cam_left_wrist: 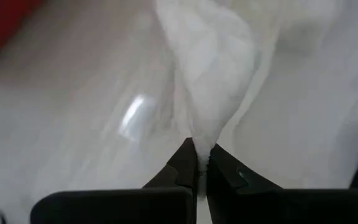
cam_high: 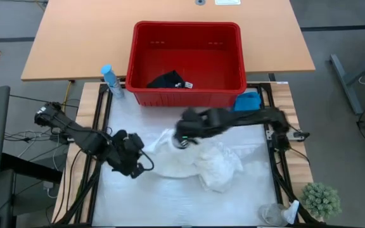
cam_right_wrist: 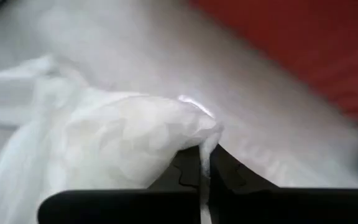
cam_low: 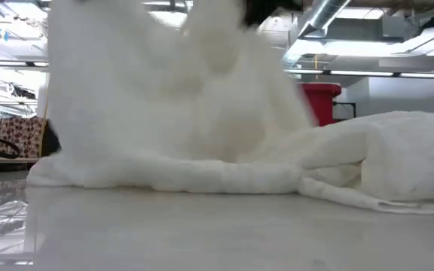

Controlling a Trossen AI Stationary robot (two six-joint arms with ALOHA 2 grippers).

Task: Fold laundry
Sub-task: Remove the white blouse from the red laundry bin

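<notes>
Bench: white-covered bench (cam_high: 138,202) in front, with a tan bench (cam_high: 170,38) beyond it and grey floor around.
Basket: red basket (cam_high: 141,57) sits at the far edge of the white bench, straddling onto the tan one.
White cloth: white cloth (cam_high: 214,166) lies crumpled near the middle of the white bench, bunched toward the right; from the low view one part is lifted high off the surface while the rest (cam_low: 383,162) trails flat.
Left hand: left hand (cam_high: 132,158) is at the cloth's left edge, fingers (cam_left_wrist: 188,168) closed tight on a pinched fold of the white cloth (cam_left_wrist: 210,81).
Right hand: right hand (cam_high: 184,134) is over the cloth's far left part, near the basket's front wall, fingers (cam_right_wrist: 222,171) clamped on a thin edge of the white cloth (cam_right_wrist: 117,143).
Dark garment: dark garment (cam_high: 165,80) lies inside the basket, toward its front.
Blue garment: blue garment (cam_high: 248,101) lies just beside the basket's front right corner, partly under the right arm.
Bottle: blue bottle (cam_high: 111,81) stands just left of the basket.
Plant: small green plant (cam_high: 322,199) stands at the near right corner.
</notes>
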